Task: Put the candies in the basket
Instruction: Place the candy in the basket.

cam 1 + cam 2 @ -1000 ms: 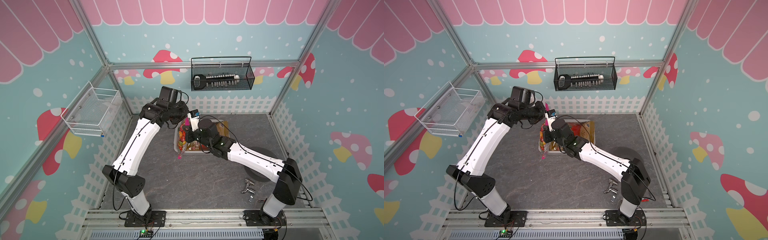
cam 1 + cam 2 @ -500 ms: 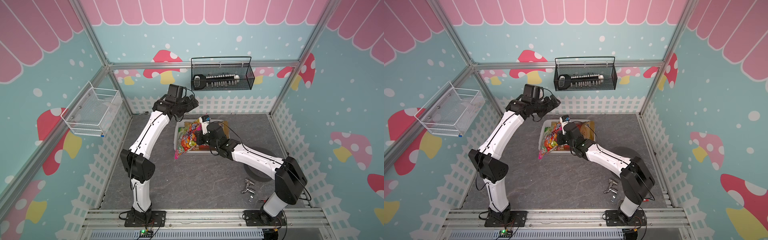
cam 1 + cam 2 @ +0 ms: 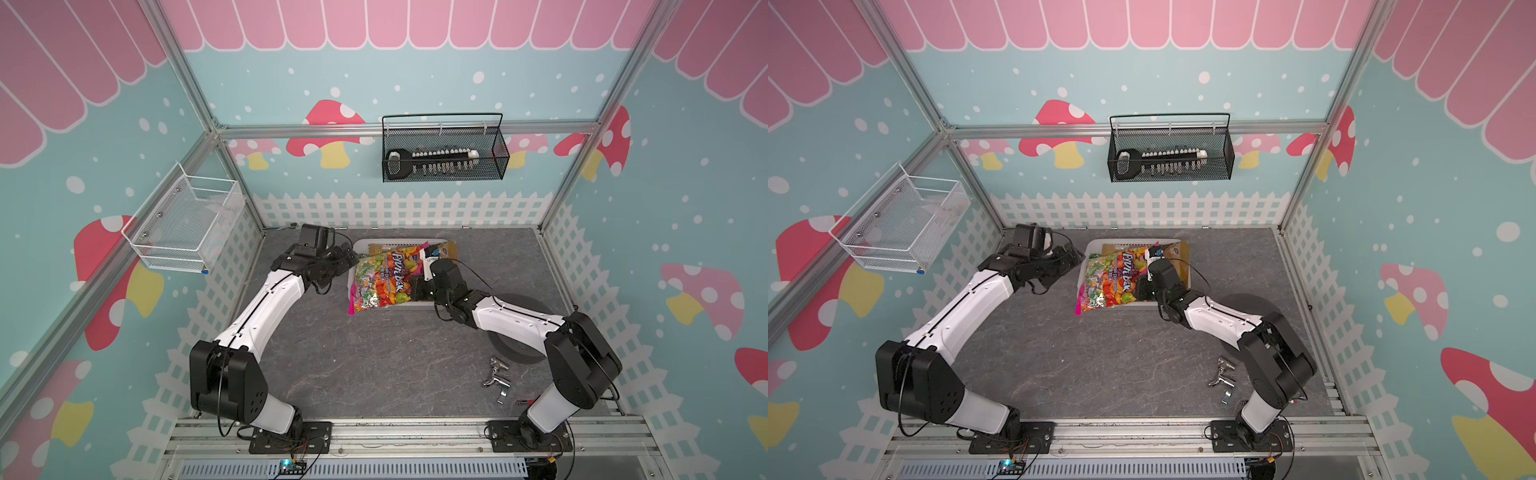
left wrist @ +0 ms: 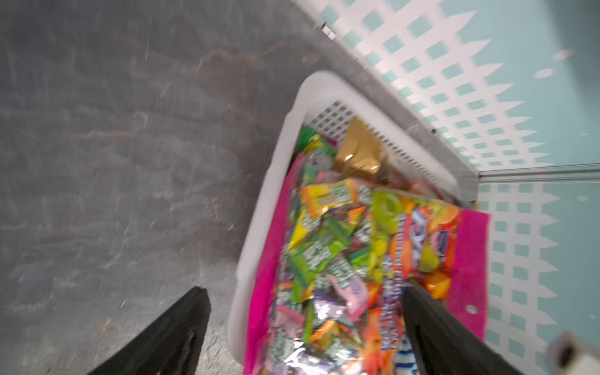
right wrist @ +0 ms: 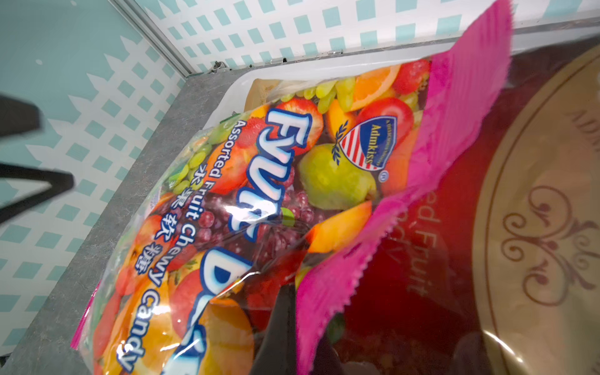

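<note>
**A:** Pincers?
**B:** Right pincer (image 5: pixel 300 344) is clamped on the pink edge of the clear multicoloured bag (image 3: pixel 382 276). Left pincer (image 4: pixel 305 292) is spread wide and empty at the basket (image 3: pixel 390 242) rim.
**A:** Bag position?
**B:** Centre frame, draped across the basket, with its lower corner overhanging the counter (image 3: pixel 374 365).
**A:** Step?
**B:** Placing. Next, in my judgement: release, then tuck that corner in.
**A:** Surroundings?
**B:** Grey counter, metal parts (image 3: pixel 496 380) at lower right, mushroom-painted walls.

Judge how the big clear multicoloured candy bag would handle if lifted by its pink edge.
Probably floppy: the multicoloured bag drapes over the basket rim, one corner hanging outside. Likely slippery, given its glossy glare. Loose sweets inside would probably shift.
</note>
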You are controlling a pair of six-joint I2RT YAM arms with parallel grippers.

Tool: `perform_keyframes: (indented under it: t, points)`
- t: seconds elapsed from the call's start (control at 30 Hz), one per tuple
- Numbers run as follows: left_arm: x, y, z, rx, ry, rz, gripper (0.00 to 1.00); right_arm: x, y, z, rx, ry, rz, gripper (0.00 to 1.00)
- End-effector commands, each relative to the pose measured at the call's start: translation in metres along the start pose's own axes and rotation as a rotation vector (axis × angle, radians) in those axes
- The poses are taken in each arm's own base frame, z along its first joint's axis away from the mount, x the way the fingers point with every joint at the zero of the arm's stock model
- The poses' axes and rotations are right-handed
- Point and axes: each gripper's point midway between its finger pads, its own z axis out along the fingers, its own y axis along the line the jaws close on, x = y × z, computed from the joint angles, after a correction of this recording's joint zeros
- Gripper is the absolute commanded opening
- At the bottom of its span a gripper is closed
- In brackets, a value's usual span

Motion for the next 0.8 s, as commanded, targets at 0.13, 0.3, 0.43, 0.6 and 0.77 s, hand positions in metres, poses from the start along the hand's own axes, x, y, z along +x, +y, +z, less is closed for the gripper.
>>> perform_keyframes:
  t: [0.13, 0.3, 0.43, 0.6, 0.77]
  points:
    - [0.038, -0.011, 0.011, 0.201, 0.088, 0.03, 0.86, 0.008, -0.002, 0.006, -0.005, 0.009, 0.095, 0.0]
    - [0.041, -0.014, 0.022, 0.237, 0.099, 0.042, 0.83, 0.004, -0.001, 0.01, -0.008, 0.005, 0.113, 0.0]
    - [0.034, -0.037, 0.018, 0.346, 0.091, 0.058, 0.75, -0.005, 0.003, 0.009, -0.007, -0.009, 0.09, 0.0]
    - [0.026, -0.062, 0.019, 0.451, 0.111, 0.096, 0.63, -0.014, 0.01, 0.01, -0.025, -0.019, 0.07, 0.0]
    - [0.028, -0.075, 0.022, 0.507, 0.165, 0.104, 0.55, -0.02, 0.019, 0.013, -0.061, -0.011, 0.059, 0.0]
